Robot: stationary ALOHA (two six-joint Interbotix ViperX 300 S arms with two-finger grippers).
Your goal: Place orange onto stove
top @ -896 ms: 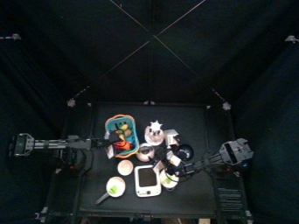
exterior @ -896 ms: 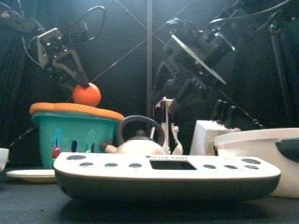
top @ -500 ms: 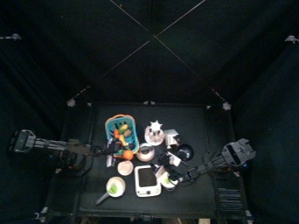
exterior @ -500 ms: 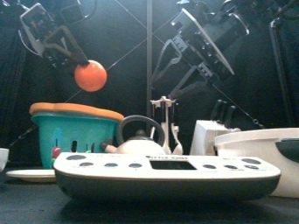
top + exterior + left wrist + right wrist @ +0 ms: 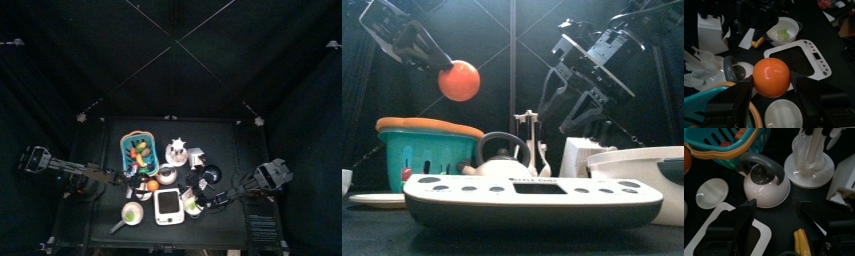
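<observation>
Orange [image 5: 458,80] has shifted toward the stove [image 5: 533,200] since earlier; left gripper [image 5: 771,80] is pinching it, carrying; next lowering onto stove. Right gripper [image 5: 775,208] is hanging spread.

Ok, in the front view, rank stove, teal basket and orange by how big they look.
1. Stove, largest, though it sits nearest the camera.
2. Teal basket.
3. Orange, smallest, held up by the left gripper.

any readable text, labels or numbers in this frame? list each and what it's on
None can be read.
The stove has a small dark strip of print on its front panel in the front view: too small and blurred to make out.
Nothing shows on the orange, the teal basket or the white kettle.
</observation>
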